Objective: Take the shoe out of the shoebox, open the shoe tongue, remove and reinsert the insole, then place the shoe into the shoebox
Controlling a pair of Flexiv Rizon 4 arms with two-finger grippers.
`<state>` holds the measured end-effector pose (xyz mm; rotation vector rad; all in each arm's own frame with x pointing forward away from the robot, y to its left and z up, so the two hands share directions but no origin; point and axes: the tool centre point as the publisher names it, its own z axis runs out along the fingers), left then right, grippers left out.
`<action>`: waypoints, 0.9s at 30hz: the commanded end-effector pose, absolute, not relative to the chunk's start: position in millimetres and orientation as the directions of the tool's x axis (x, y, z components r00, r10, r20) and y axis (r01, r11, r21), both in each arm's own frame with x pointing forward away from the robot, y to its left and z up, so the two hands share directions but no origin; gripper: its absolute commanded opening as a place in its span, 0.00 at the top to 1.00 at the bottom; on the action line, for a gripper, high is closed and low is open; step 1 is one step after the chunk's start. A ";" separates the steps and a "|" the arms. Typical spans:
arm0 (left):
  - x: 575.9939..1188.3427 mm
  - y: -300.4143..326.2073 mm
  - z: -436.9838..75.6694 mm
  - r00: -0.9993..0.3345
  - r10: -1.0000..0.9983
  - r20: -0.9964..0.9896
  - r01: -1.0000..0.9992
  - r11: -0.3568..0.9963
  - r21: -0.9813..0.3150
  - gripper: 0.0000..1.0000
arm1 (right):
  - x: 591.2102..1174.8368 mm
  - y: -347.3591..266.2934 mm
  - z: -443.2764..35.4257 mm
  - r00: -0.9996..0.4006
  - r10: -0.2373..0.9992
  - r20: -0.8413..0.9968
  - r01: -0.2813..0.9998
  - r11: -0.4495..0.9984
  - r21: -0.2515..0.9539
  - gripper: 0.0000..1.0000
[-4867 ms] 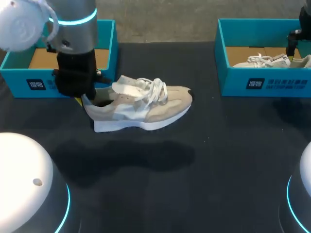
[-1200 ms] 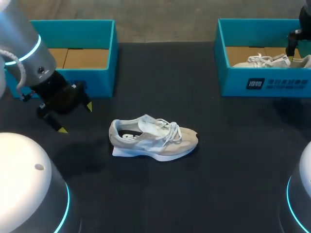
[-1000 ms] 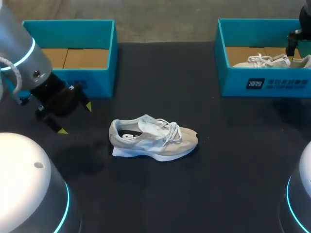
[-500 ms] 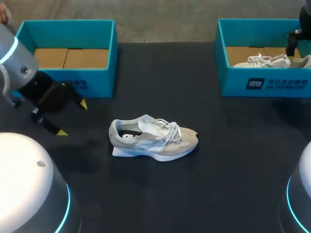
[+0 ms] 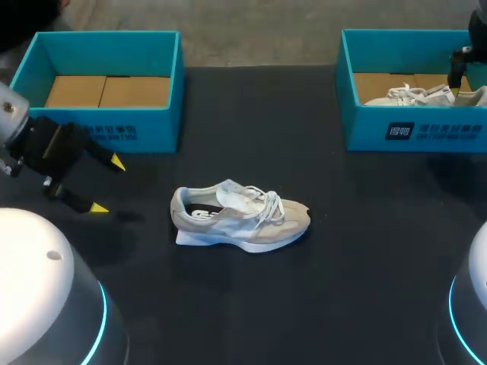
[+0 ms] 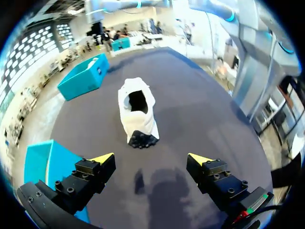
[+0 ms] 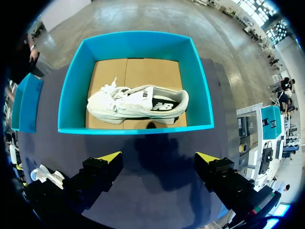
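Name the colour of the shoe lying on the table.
The shoe is beige and pale grey with white laces and sole, clearest in the head view.

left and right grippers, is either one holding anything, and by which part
Nothing is held. The left gripper is open, apart from the shoe on the table; the right gripper is open above the second shoe in its shoebox.

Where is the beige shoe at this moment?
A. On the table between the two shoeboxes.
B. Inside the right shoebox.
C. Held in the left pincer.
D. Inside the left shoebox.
A: the beige shoe stands on the table, between the left shoebox and the right shoebox and outside both; the open left pincer is clear of it.
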<state>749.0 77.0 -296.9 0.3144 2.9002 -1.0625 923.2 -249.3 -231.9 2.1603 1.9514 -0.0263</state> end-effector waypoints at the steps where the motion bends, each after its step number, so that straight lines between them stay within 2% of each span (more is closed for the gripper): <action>1: 758.7 80.5 -311.5 -0.985 0.149 -0.091 0.168 0.669 -0.724 0.00 | 922.9 -249.1 -232.0 0.114 0.980 -0.165 0.983 -0.088 0.159 0.00; 14: 773.0 83.6 -340.1 -0.997 0.080 -0.012 0.054 0.546 -0.836 0.00 | 922.9 -249.1 -232.0 0.114 0.980 -0.165 0.983 -0.088 0.159 0.00; 27: 777.9 85.7 -374.1 -0.999 0.051 -0.003 0.028 0.502 -0.864 0.00 | 922.9 -249.1 -232.0 0.114 0.980 -0.165 0.983 -0.088 0.159 0.00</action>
